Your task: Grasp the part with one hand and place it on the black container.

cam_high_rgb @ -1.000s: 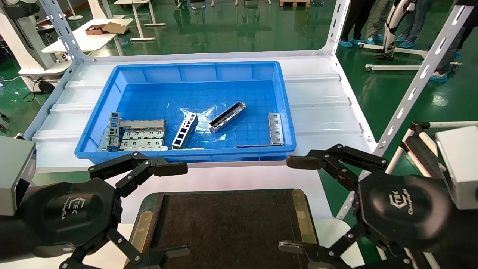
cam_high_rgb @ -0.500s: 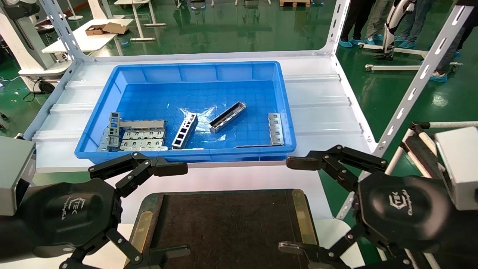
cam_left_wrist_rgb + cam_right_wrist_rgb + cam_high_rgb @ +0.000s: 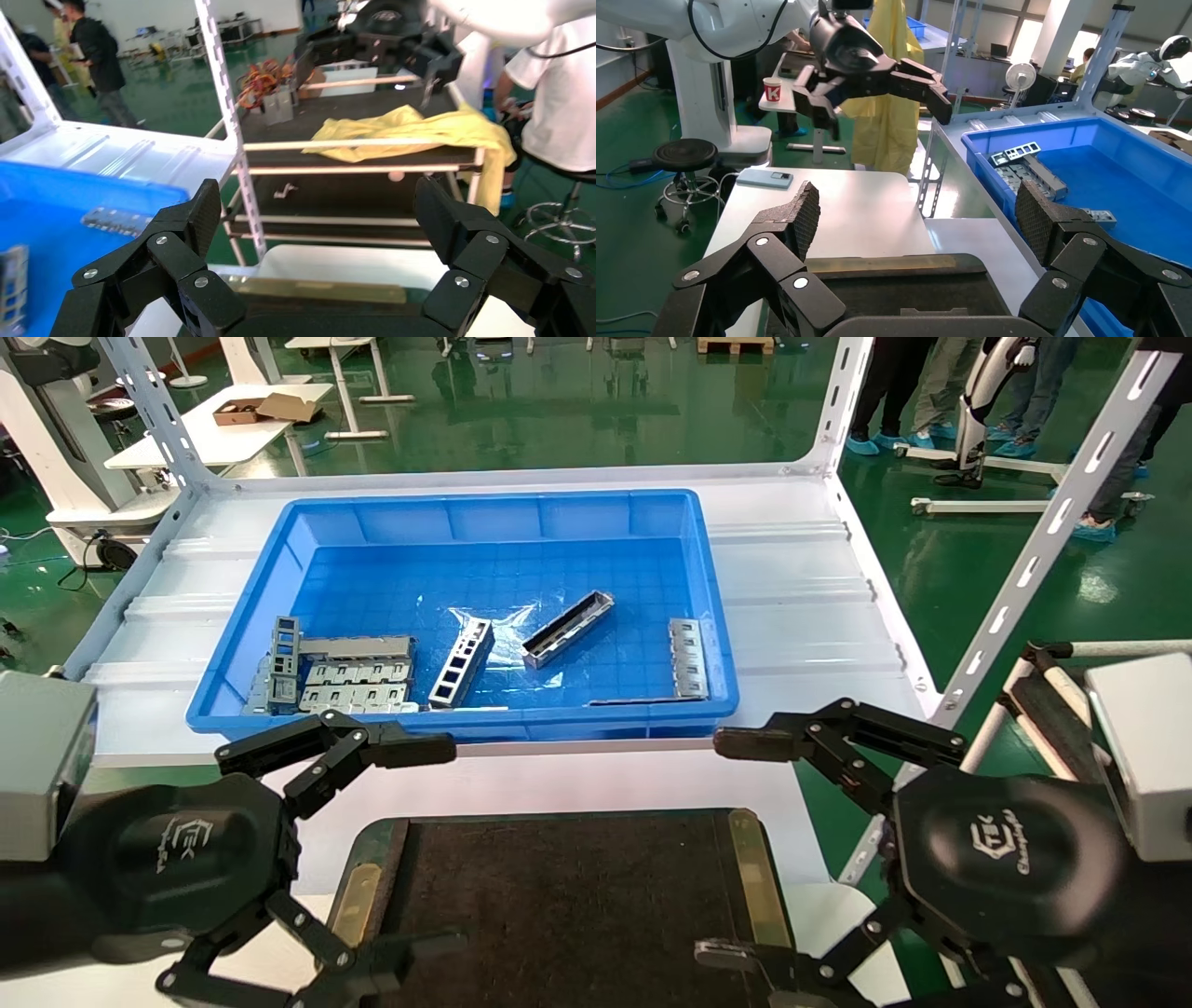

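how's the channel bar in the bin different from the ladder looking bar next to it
The channel bar is a closed trough with only small slots in its walls; the ladder-like bar is pierced by big square cutouts. The channel bar lies at a shallow diagonal near the middle of the blue bin, while the ladder-like bar lies more steeply, to its left, on clear plastic film. Both are silver-grey metal, lie apart on the bin floor, and are touched by neither tool.

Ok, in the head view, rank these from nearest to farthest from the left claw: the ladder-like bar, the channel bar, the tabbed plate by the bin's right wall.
From the left claw, open at the near left:
1. Ladder-like bar, middle of the blue bin, nearest.
2. Channel bar, just right of it.
3. Tabbed plate, by the bin's right wall, farthest.
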Action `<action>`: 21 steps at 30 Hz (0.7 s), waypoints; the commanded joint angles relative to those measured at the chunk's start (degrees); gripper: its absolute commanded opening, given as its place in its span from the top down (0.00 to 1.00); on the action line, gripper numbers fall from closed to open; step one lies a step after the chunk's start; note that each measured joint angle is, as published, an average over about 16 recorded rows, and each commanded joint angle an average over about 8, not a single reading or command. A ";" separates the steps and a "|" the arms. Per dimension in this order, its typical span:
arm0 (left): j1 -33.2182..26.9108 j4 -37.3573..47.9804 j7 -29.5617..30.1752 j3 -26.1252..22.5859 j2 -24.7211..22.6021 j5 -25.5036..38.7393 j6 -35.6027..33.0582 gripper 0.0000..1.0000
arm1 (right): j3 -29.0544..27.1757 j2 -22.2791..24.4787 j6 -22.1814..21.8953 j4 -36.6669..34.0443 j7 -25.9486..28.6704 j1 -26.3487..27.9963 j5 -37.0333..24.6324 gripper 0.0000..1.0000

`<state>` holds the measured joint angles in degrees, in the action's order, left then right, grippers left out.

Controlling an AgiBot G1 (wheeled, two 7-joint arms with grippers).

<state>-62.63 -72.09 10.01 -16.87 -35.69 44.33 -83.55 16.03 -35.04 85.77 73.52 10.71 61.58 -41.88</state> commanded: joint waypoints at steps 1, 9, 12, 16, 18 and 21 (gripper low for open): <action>0.13 0.07 -0.20 0.06 0.21 0.50 0.55 0.00 | 0.01 0.00 0.00 -0.01 -0.01 0.01 0.00 0.00; -6.77 6.42 -1.22 -3.91 -6.50 9.55 5.48 0.00 | 0.05 0.01 0.00 -0.02 -0.03 0.02 0.03 0.00; -9.78 9.73 -1.92 -5.64 -9.49 13.62 7.77 0.00 | 0.06 0.02 -0.01 -0.02 -0.04 0.03 0.04 0.00; -13.30 14.55 -2.70 -7.59 -13.54 17.76 10.45 0.00 | 0.08 0.03 -0.02 -0.02 -0.05 0.03 0.05 0.00; -14.91 17.25 -3.31 -8.42 -15.66 19.52 11.86 0.00 | 0.09 0.03 -0.02 -0.02 -0.05 0.03 0.06 0.00; -17.12 21.55 -4.43 -9.50 -18.88 21.87 14.15 0.00 | 0.11 0.04 -0.03 -0.02 -0.06 0.04 0.07 0.00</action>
<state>-79.50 -50.62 5.22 -26.23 -54.43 65.99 -69.38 16.13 -35.01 85.74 73.49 10.65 61.61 -41.81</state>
